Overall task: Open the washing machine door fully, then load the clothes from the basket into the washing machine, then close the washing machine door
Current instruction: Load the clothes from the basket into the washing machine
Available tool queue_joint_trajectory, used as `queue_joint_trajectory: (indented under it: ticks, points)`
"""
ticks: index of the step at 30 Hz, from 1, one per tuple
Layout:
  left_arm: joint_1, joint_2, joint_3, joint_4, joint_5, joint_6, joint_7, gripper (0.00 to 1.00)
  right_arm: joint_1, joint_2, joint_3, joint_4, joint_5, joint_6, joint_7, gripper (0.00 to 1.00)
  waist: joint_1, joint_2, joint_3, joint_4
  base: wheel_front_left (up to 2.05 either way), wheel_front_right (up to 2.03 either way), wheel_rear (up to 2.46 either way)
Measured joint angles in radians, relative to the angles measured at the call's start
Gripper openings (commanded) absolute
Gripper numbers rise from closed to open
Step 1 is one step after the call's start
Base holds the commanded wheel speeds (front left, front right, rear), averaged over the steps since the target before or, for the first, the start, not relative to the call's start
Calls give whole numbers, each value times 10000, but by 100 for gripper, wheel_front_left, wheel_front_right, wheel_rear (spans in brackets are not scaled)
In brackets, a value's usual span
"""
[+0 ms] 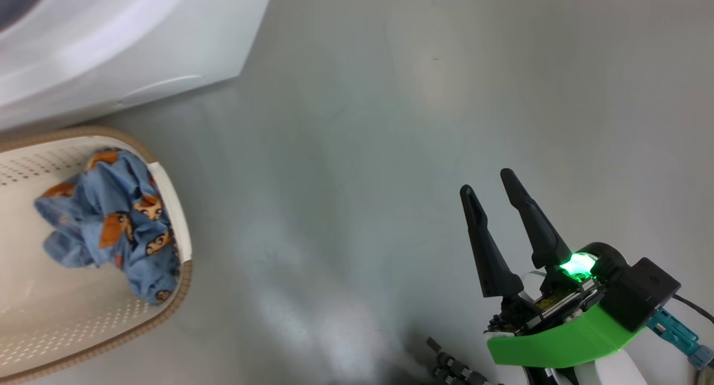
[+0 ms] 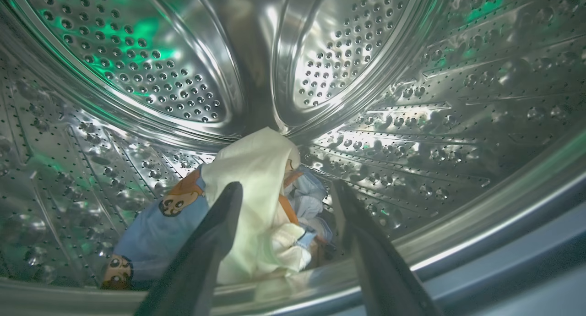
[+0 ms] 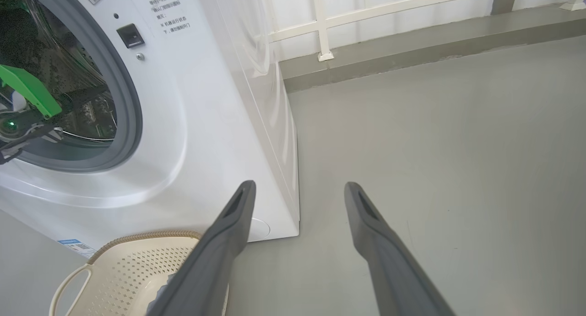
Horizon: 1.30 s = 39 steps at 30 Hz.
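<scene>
Head view: one basket, left edge, holding one blue garment; right pincer lower right, fingers apart.
Left wrist view: left pincer spread; one beige cloth upright on blue clothes, drum bottom.
Right wrist view: one washing machine, upper left.

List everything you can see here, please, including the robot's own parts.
big white front-loading washing machine: one, white, standing on the floor
perforated steel drum: one, silver, inside the washing machine
light blue printed fabric in the drum: at least one piece, blue with orange-brown faces, at the drum's bottom
plain cream cloth: one, cream, on top of that fabric
cream perforated plastic basket: one, brown rim, on the floor beside the washing machine
light blue printed bundle in the basket: one, blue with orange-brown faces
smooth floor: one, grey
railing: one, white, behind the washing machine
left gripper: one, dark, open, inside the drum
right gripper: one, dark, open, over bare floor
</scene>
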Motion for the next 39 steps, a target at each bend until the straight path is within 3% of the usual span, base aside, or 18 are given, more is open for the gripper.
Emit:
queue_joint_trajectory:
  ticks: [22,39]
  points:
    - [3178,-564,73,-876,-748,-215,-1837,100,-349,-15,-621,660,-360,0,0,100,0,0,-1289,1057,0,0,0]
    - [6066,-1039,765,-1967,-907,-35,-2282,100,-390,-44,-932,1563,-625,0,0,100,0,0,-2788,1867,0,0,0]
